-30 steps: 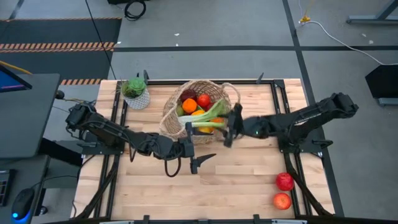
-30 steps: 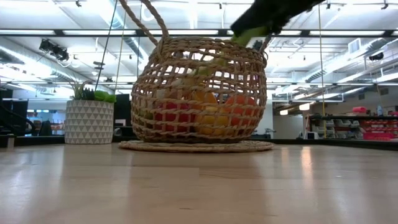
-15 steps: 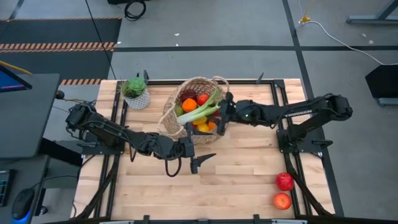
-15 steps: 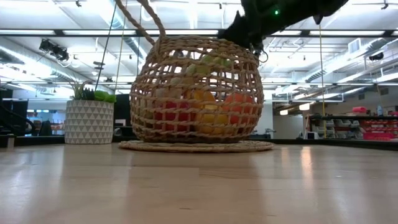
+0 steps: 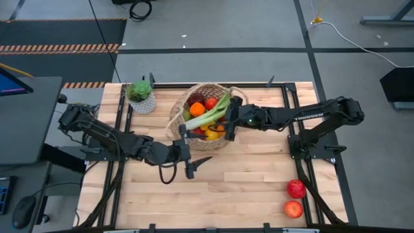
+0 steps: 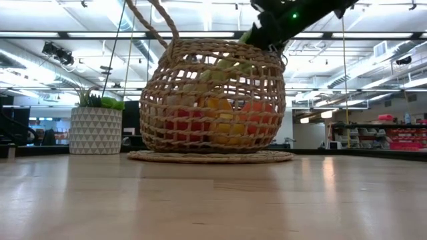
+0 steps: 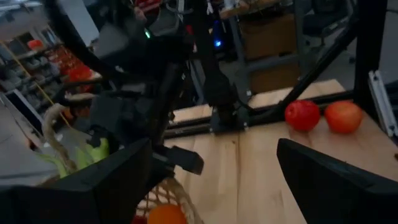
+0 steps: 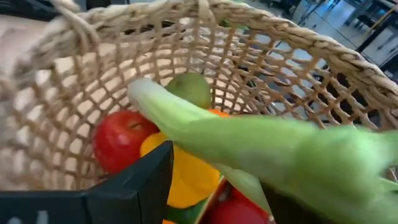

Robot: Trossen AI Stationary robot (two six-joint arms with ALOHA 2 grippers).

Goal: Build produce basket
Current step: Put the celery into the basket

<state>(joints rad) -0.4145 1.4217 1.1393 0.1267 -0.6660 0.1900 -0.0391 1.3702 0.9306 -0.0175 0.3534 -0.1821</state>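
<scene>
Left gripper (image 5: 189, 162) fingers spread, empty, just beside the big round tan wicker basket (image 5: 178, 120). Long green-white toy leek (image 5: 208, 114) lies diagonally across the basket, white end low toward the left arm, green end up at the right-side rim. Looks light, stiff, smooth; best gripped mid-stalk. Right gripper (image 5: 230, 116) fingers straddle its green end.

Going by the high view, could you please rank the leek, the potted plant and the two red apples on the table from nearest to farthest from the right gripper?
From the right gripper:
1. Leek, at its fingers, in the basket.
2. Potted plant, far-left table corner.
3. Two red apples, near-right corner; the plant is only slightly nearer.
</scene>
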